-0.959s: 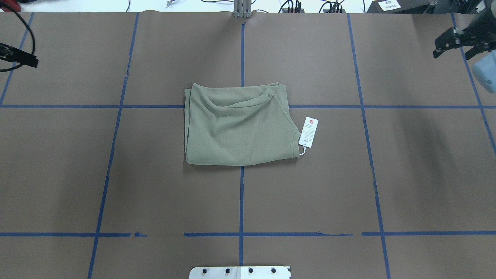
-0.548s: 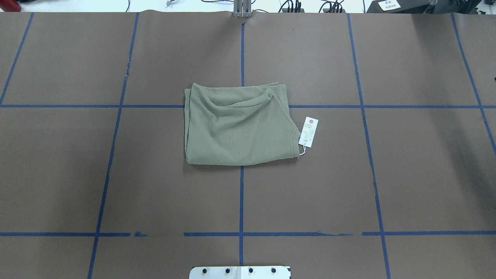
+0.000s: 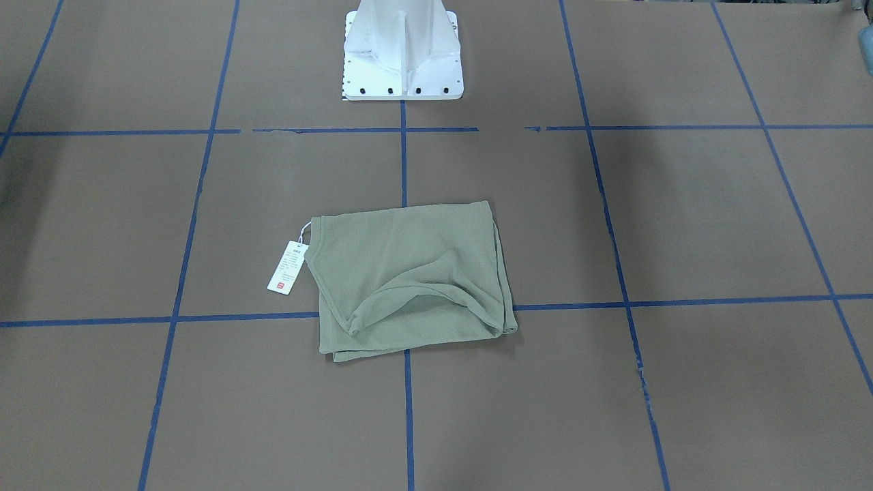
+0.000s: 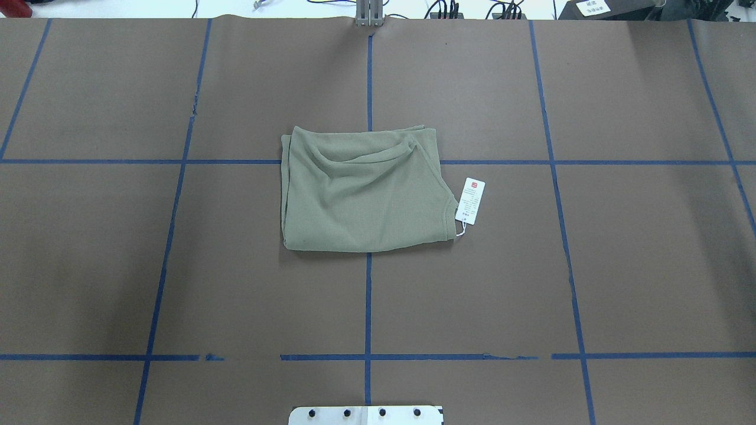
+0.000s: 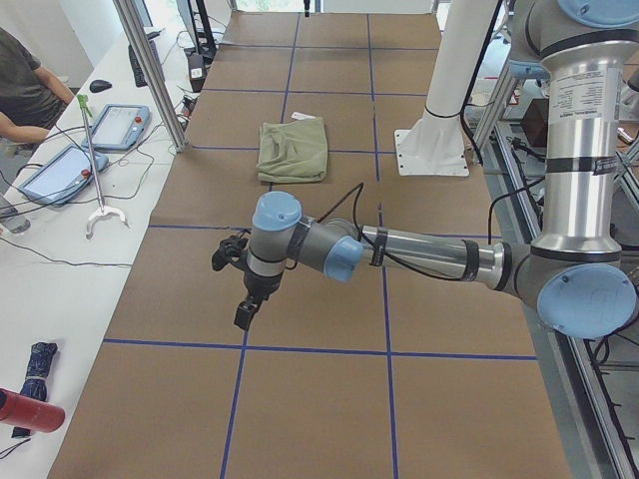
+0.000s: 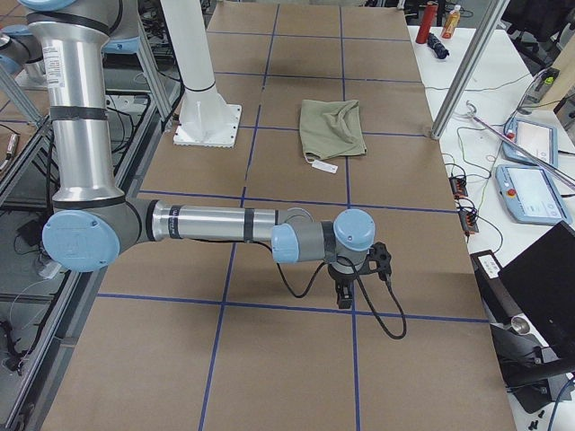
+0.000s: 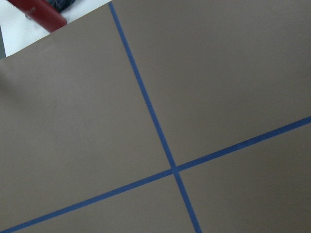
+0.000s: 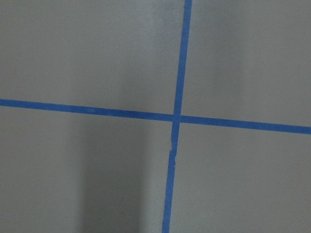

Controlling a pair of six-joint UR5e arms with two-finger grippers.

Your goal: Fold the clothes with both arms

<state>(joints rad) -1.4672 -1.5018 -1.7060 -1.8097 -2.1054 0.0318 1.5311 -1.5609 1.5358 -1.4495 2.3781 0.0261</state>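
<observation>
Both grippers had slipped out of the overhead view, where a second before they had sat at its far left and right edges, while the shirt (image 4: 360, 195) had not shifted at all. It lay mid-table, straddling the centre blue tape line (image 4: 367, 307), as a squarish folded packet. The left gripper (image 5: 245, 317) and right gripper (image 6: 343, 289) hung well above bare paper at opposite ends, well apart from the garment. Whether their fingers were open or closed could not be told from those side views, and the wrist cameras showed only tape crossings. That retreat suggested the folding was done, or nearly so. The cloth was a soft, matte, finely ribbed sage-green knit, with a rounded fold along its left edge and a slack curved ridge near its far edge. A stiff white hang tag (image 4: 471, 201) on a thin string lay flat just beside its right edge, on the brown paper table (image 4: 649, 265).
</observation>
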